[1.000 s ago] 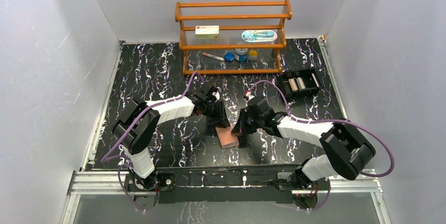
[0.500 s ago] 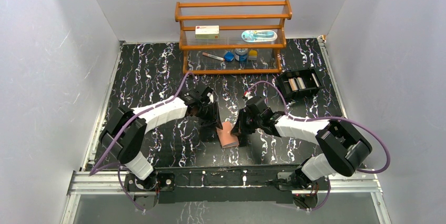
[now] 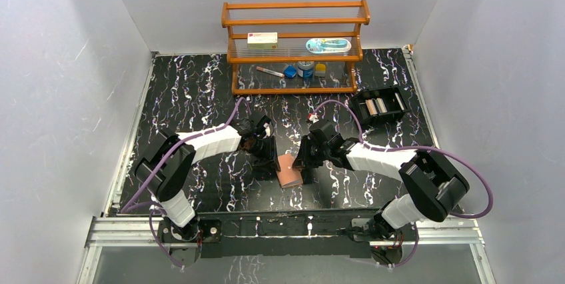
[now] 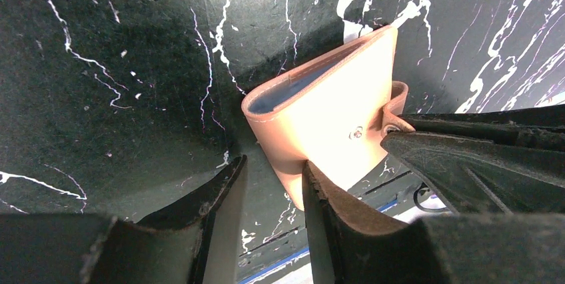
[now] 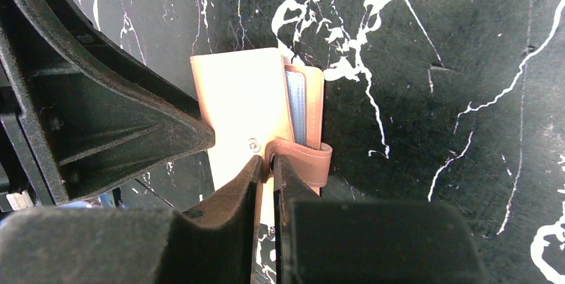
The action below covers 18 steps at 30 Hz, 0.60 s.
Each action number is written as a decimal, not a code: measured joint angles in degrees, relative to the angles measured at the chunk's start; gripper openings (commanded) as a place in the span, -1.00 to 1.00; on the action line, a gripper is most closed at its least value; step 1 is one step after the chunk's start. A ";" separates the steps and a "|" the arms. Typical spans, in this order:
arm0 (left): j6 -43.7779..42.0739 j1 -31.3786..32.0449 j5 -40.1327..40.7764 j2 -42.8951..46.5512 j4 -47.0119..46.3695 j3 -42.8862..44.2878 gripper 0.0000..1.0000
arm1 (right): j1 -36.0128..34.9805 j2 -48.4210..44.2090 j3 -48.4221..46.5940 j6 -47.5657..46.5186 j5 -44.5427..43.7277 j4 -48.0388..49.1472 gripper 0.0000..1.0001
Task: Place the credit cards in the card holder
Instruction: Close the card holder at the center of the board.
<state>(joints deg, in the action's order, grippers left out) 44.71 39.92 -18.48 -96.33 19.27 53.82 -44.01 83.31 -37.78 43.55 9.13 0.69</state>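
We record the card holder (image 4: 326, 117), directly ahead of the left gripper (image 4: 273, 163), as tan-pink leather with a bluish-grey sleeve inside. The gripper fingers (image 4: 220, 197) are black. Under the gripper, the table (image 3: 193, 84) is black with white and purple veining.

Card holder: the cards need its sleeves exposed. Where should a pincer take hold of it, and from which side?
Pinch the top cover's free edge beside the snap tab, coming from the side opposite the fold. The card holder lies folded, with that edge thin and exposed; the rounded fold offers no lip.
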 measured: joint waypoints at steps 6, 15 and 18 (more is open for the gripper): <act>0.00 0.00 -0.04 -0.83 -0.02 0.04 -0.37 | 0.00 -0.02 -1.03 -0.28 -0.42 -1.53 -0.49; -0.17 -0.02 -0.35 -1.03 0.00 0.22 -0.37 | 0.00 -0.90 -1.49 -0.48 -1.49 -3.43 -0.51; -0.20 -0.02 -0.44 -1.03 0.00 0.22 -0.28 | 0.00 -1.05 -1.49 -0.52 -1.42 -3.43 -0.48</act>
<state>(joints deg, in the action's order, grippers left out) 44.51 39.90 -18.92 -97.36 19.27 54.04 -44.01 82.26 -39.27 43.03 7.70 -2.74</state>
